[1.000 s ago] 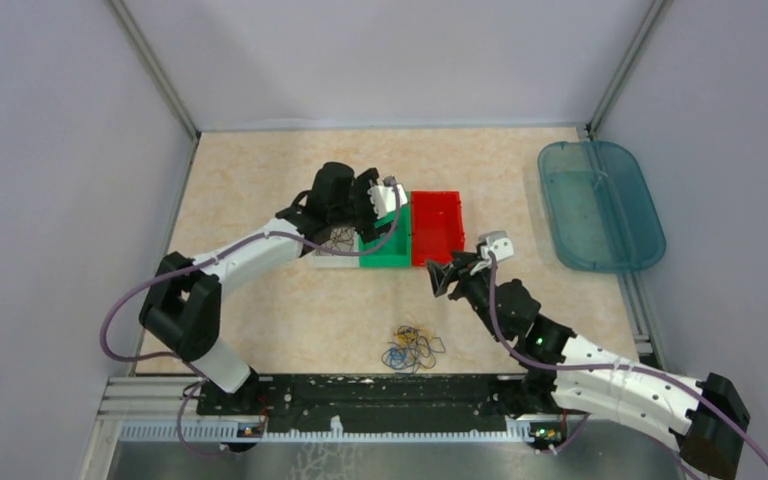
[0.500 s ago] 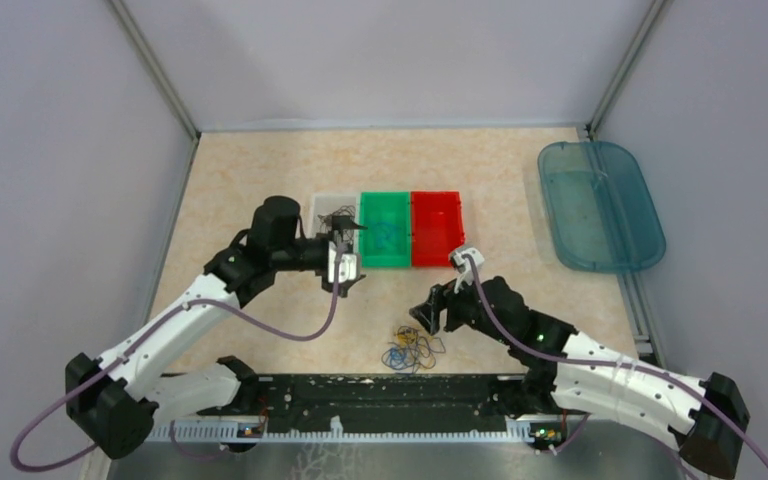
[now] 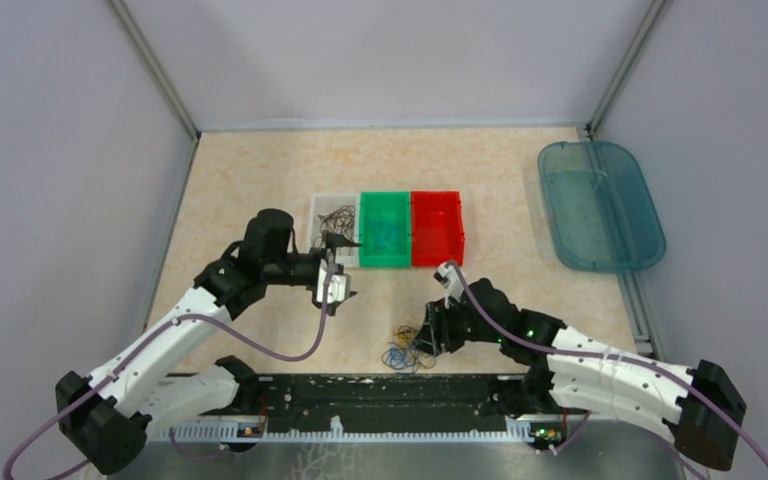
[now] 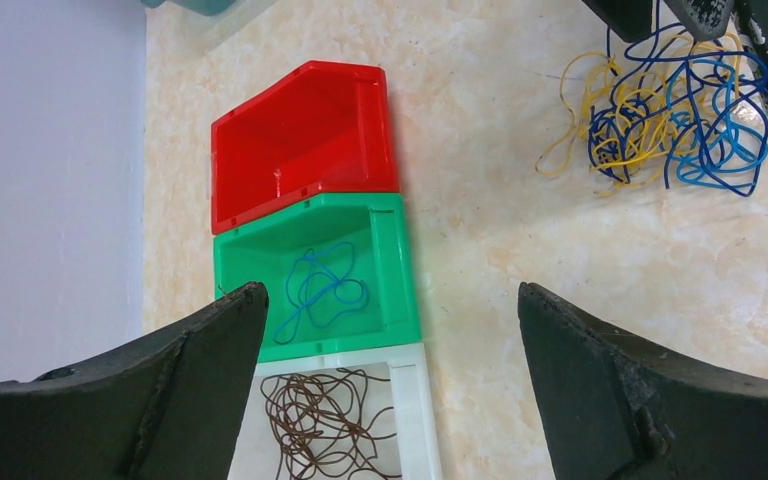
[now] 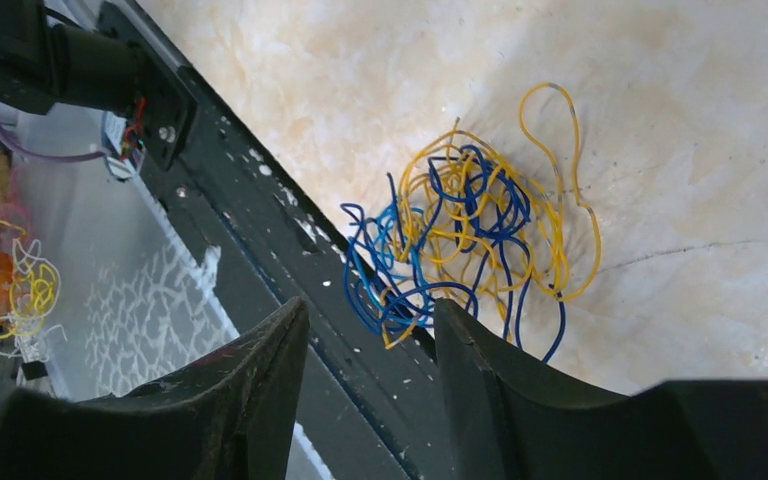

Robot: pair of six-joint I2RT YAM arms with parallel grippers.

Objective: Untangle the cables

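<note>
we see left claw (image 3: 343, 268) spread wide, gripping nothing, near the bins | right claw (image 5: 369, 310) part-open just above the cables (image 5: 470, 240), a blue-yellow tangle on the counter (image 3: 260, 170) by its near edge | 1 blue cable (image 4: 320, 290) lies in green bin (image 4: 405, 290), brown cables (image 4: 320, 430) in white bin (image 4: 412, 420)

No legible text, label, brand, number or sign in any view. Red plastic bin (image 4: 290, 150), green plastic bin (image 4: 400, 270), white plastic bin (image 4: 412, 410): walls plain, unmarked.
</note>
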